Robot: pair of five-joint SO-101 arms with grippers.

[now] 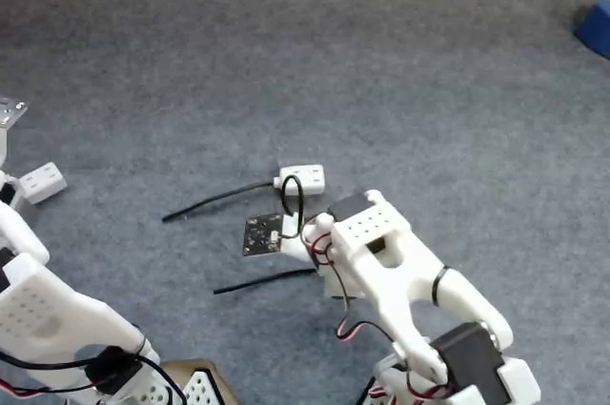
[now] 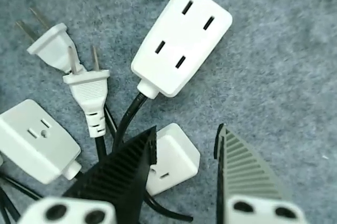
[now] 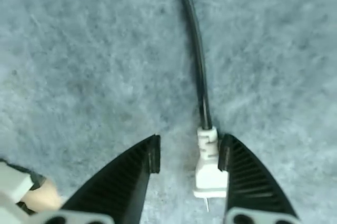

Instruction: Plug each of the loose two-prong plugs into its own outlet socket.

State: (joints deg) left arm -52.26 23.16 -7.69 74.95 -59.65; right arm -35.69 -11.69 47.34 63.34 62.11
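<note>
In the right wrist view a white two-prong plug (image 3: 208, 167) lies on the grey carpet, its black cord (image 3: 194, 50) running away from me. My right gripper (image 3: 189, 138) stands open around it, one finger against the plug's side. In the high view the right arm (image 1: 381, 243) stands just in front of a white outlet socket (image 1: 300, 177). My left gripper (image 2: 185, 129) hangs open over a cluster: two loose white plugs (image 2: 89, 89) (image 2: 50, 47), a white outlet block (image 2: 181, 39), a white cube socket (image 2: 34, 139) and a small white socket (image 2: 176, 158) partly under the fingers.
Another white outlet (image 1: 40, 181) lies at the left edge beside the left arm (image 1: 48, 310). Black cords (image 1: 214, 199) (image 1: 262, 280) trail left across the carpet. A blue object (image 1: 596, 29) sits at the far right corner. A brown board (image 1: 205, 372) shows at the near edge.
</note>
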